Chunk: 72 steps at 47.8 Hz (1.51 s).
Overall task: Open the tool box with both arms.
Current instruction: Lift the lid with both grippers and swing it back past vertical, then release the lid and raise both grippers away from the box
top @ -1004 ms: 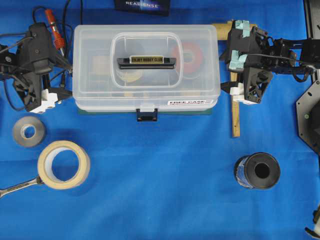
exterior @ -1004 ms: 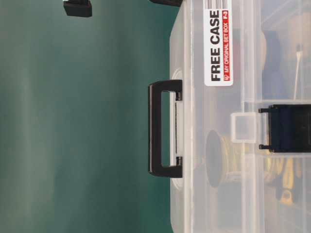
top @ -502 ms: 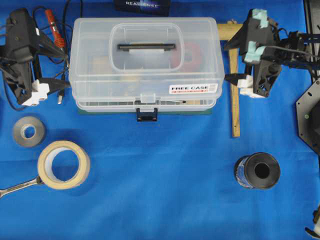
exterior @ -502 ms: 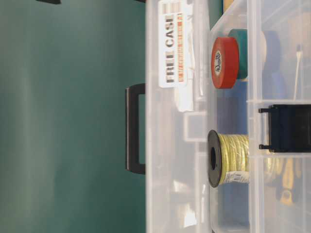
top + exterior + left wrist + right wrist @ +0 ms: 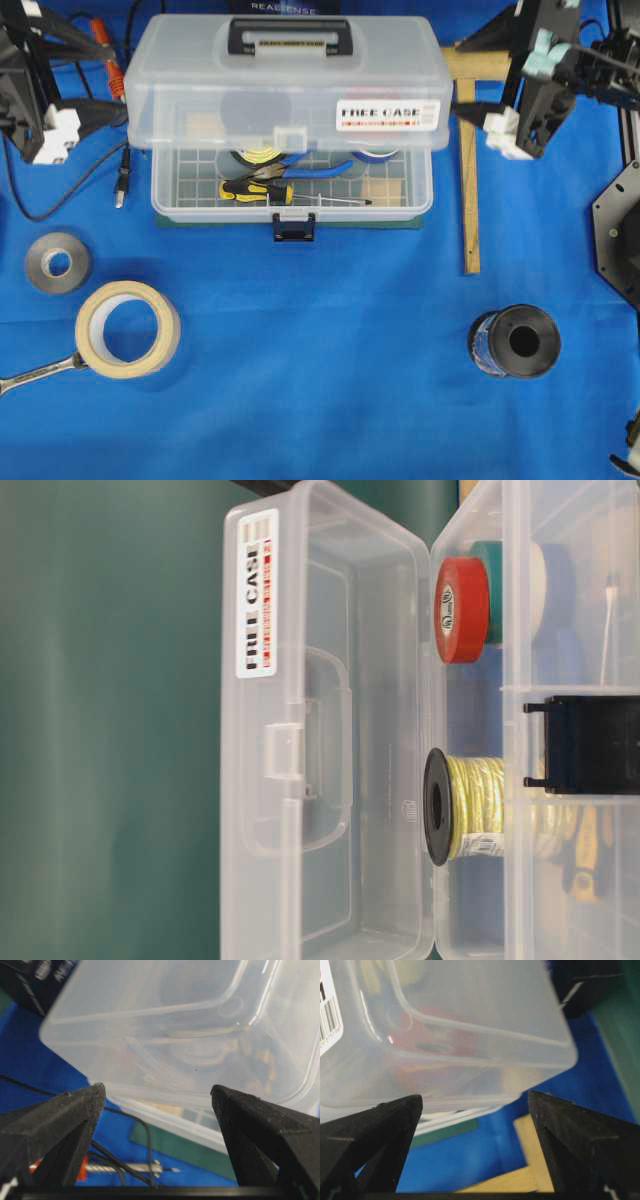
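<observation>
The clear tool box stands at the back middle on its green base. Its lid is swung up and back, with the black handle and the "FREE CASE" label showing. The dark blue latch hangs free at the front. Pliers and a screwdriver lie in the uncovered front of the tray. My left gripper is open at the lid's left end. My right gripper is open at the lid's right end. Each wrist view shows the lid's end just above the spread fingertips.
A grey tape roll, a masking tape roll and a wrench lie at the front left. A black spool sits front right. A wooden mallet lies right of the box. A red-handled tool and cables lie left of it.
The lid has swung from closed to partly open, uncovering the front of the tray. Both grippers have moved up and towards the back alongside the lid's ends.
</observation>
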Available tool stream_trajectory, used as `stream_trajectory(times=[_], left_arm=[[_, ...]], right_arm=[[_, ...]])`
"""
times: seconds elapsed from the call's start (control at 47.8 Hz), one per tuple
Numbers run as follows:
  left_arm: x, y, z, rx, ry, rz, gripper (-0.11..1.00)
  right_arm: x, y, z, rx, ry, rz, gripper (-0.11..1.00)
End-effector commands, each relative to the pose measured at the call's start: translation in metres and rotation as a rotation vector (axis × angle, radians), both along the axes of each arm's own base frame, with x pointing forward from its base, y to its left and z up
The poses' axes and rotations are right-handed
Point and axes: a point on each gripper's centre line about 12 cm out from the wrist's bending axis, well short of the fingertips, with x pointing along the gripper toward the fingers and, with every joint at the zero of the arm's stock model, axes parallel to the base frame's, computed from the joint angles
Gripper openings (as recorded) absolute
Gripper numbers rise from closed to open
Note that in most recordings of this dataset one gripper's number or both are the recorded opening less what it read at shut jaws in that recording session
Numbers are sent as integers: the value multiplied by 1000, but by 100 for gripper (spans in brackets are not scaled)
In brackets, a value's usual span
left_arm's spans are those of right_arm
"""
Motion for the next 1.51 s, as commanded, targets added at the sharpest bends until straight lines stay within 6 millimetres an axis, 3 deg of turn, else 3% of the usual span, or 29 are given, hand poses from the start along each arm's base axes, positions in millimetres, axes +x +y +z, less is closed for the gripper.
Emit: stream_trajectory(times=[0.0, 0.293, 0.69, 1.129, 1.485], left_arm=[[6, 7, 15, 39, -60, 11, 92], [7, 29, 18, 109, -86, 60, 92], [1, 72, 19, 214, -51, 159, 92], [-6, 119, 5, 202, 5, 285, 92], [-16, 118, 4, 201, 9, 308, 92]], right_arm=[[10, -10, 29, -39, -119, -25, 86], [11, -34, 34, -65, -160, -98, 86], [16, -68, 35, -81, -171, -178, 86], [11, -102, 35, -91, -174, -271, 86], [0, -106, 34, -87, -167, -303, 86]])
